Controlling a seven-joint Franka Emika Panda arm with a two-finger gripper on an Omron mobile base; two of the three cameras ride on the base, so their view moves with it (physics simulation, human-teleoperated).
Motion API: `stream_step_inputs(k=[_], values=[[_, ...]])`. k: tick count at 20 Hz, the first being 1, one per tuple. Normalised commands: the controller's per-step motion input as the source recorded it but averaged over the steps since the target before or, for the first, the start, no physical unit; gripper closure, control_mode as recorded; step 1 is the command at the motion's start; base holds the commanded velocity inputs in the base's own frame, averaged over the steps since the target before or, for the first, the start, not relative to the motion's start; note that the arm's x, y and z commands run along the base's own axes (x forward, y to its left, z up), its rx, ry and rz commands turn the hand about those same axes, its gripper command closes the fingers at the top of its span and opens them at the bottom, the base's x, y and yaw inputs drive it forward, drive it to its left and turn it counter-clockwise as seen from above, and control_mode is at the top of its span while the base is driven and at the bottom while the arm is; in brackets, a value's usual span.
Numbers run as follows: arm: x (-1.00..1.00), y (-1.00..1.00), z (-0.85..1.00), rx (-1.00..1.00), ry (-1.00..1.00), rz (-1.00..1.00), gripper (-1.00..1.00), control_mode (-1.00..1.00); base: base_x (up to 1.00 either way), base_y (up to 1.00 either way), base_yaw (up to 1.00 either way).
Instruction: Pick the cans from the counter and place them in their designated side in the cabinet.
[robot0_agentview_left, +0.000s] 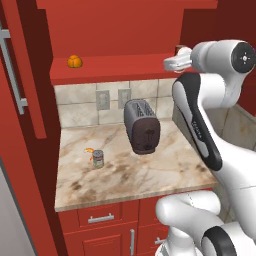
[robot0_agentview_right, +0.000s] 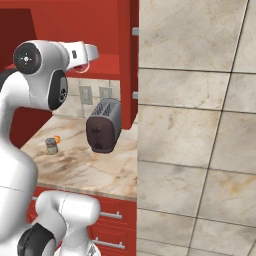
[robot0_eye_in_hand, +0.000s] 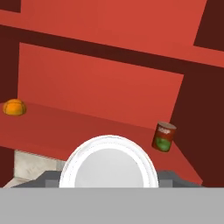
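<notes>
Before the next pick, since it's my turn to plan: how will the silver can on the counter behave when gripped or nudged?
The silver can stands upright, so it probably won't roll unless tipped. Small and narrow, it may topple if pushed high. Its smooth round wall could slip.

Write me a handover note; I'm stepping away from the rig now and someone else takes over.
Gripper: up at the cabinet shelf, closed on a white-topped can.
Silver can: upright on the counter, left of the toaster.
Shelf: dark can at right, orange fruit at left.
Done: one can raised to the shelf, not released.
Left: place it in its designated side, then fetch the silver can.
</notes>
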Motion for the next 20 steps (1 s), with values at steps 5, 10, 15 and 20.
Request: stream_step_inputs(k=[5, 10, 15, 20], values=[[0.24, -0.12, 0.0, 0.0, 0.01, 0.0, 1.0, -1.0, 0.0, 0.0, 0.0], [0.24, -0.07, 0.0, 0.0, 0.0, 0.0, 1.0, -1.0, 0.0, 0.0, 0.0], [0.25, -0.04, 0.0, -0.01, 0.01, 0.0, 1.0, -1.0, 0.0, 0.0, 0.0], [0.22, -0.09, 0.0, -0.02, 0.02, -0.01, 1.0, -1.0, 0.0, 0.0, 0.0]])
